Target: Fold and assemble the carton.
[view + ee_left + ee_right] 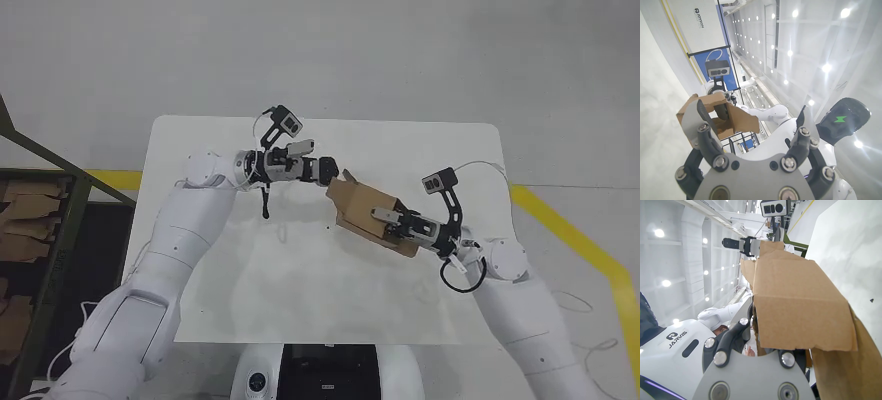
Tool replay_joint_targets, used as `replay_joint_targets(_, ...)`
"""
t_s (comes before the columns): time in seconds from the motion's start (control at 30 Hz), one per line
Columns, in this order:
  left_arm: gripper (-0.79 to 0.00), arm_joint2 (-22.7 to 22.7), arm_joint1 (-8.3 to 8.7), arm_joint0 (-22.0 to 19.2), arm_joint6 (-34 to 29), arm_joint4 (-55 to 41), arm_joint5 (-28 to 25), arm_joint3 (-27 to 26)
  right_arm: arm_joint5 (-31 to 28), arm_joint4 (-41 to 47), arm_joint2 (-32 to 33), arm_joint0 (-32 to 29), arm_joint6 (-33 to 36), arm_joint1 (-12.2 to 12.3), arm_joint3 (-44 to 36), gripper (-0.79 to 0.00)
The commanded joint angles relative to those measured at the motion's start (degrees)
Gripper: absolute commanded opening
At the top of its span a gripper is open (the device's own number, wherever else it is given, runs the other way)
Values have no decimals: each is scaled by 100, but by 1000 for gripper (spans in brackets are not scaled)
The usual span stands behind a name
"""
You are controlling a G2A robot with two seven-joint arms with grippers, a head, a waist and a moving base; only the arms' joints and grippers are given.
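A brown carton (362,208) is held above the middle of the white table (250,290), partly unfolded, with loose flaps at both ends. My right gripper (398,221) is shut on the carton's wall at the end nearer the right arm. In the right wrist view the carton (800,306) hides part of that gripper. My left gripper (327,170) stands open at the carton's far end. One of its fingers (701,113) lies close against the carton (742,119) and the other finger (803,118) is well apart. The left gripper (745,245) also appears beyond the carton.
A dark rack (35,235) holding flat cardboard stands on the floor left of the table. Yellow floor tape (560,225) runs past the right side. Bare tabletop lies in front of and behind the carton.
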Motion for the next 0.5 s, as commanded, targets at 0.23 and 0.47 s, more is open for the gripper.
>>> replay_joint_targets(0.23, 0, 53, -34, -90, 33, -16, -32, 215, 93, 4, -309, 6, 257, -36, -12, -785)
replay_joint_targets(0.47, 0, 199, -77, -115, -88, -7, 89, 207, 76, 3, -454, 189, 149, -82, 172, -785)
